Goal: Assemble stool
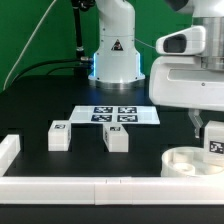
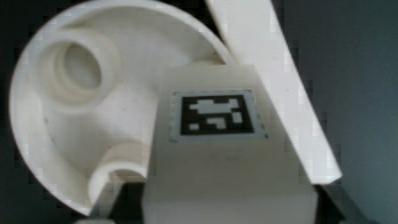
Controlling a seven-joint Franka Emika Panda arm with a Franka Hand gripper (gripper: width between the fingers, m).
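The round white seat [image 1: 193,161] lies on the black table at the exterior view's front right. My gripper [image 1: 206,133] is shut on a white block leg [image 1: 213,144] with a square tag and holds it over the seat's top, at or just above it. In the wrist view the held leg [image 2: 217,130] fills the middle, its tag facing the camera, with the gripper [image 2: 228,205] clamped on its sides and the seat [image 2: 80,95] beneath. Two more legs [image 1: 59,135] [image 1: 116,138] lie on the table in the exterior view's left and middle.
The marker board [image 1: 117,115] lies flat behind the two loose legs. Long white border bars run along the front [image 1: 70,188] and the exterior view's left [image 1: 8,150]. A bar [image 2: 267,60] passes close beside the seat. The arm's base [image 1: 113,55] stands at the back.
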